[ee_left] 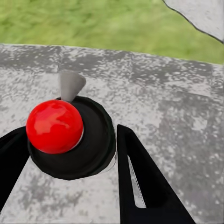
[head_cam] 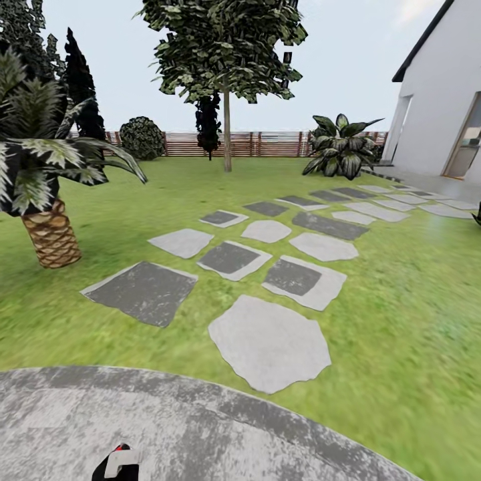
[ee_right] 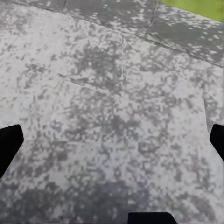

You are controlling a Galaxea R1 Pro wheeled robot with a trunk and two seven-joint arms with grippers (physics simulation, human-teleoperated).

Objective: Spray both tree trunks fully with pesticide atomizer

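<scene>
The left gripper [ee_left: 70,154] is holding the pesticide atomizer [ee_left: 70,137], with its two black fingers [ee_left: 144,182] standing apart, one on each side of the bottle's round dark body. In the left wrist view the fingers are lying against the body; they are not clamped together. The bottle is being held upright above the mottled grey paving [ee_left: 168,102], so its long axis is running along the gripper's line of approach, with the red top [ee_left: 54,126] facing the hand and the grey nozzle [ee_left: 70,85] pointing away toward the lawn [ee_left: 93,23]. The right gripper [ee_right: 112,140] is hanging over bare paving with its fingertips wide apart and holding nothing, so the left arm is clearly the nearer one. One tree [head_cam: 227,100] is standing well ahead of both hands, across the grass and stepping stones [head_cam: 270,344], near the fence [head_cam: 267,143].
</scene>
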